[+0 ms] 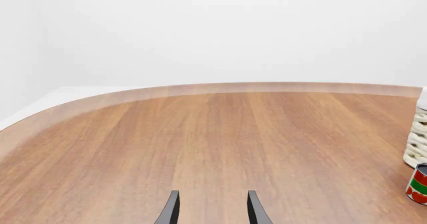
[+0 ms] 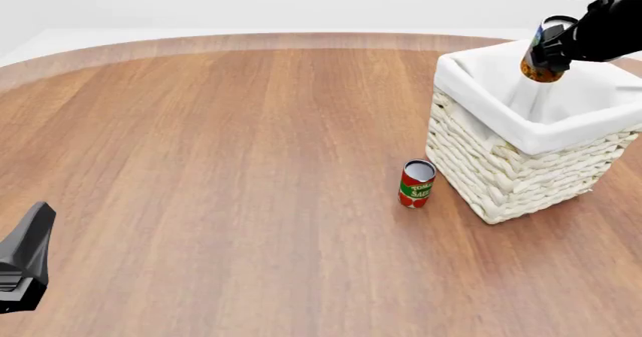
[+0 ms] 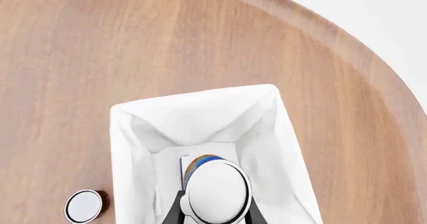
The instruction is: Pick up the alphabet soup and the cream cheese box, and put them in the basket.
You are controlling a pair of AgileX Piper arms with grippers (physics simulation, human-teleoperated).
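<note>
Right gripper [image 3: 213, 215] is clamped on the soup [image 2: 545, 51], held above the basket [image 2: 501, 179] at 1 o'clock of the table [image 2: 221, 164]. Left gripper [image 1: 210, 209] (fingers parted) grips nothing. Red can [image 2: 416, 183] stands at the basket's 9 o'clock.

The large square woven basket of cream wicker with white cloth lining [image 2: 522, 168] stands on the right side of the round brown wooden table [image 2: 221, 164]. Just beside its near-left wall stands the small red and green can [image 2: 416, 183], upright and apart from it. Above the basket's opening, the right gripper [image 2: 555, 42] holds the blue and yellow-orange cylindrical can [image 2: 545, 55]. Inside the basket lies a flat blue and white box [image 3: 193, 163]. The left gripper [image 1: 211, 209] is at the near left, well apart.
</note>
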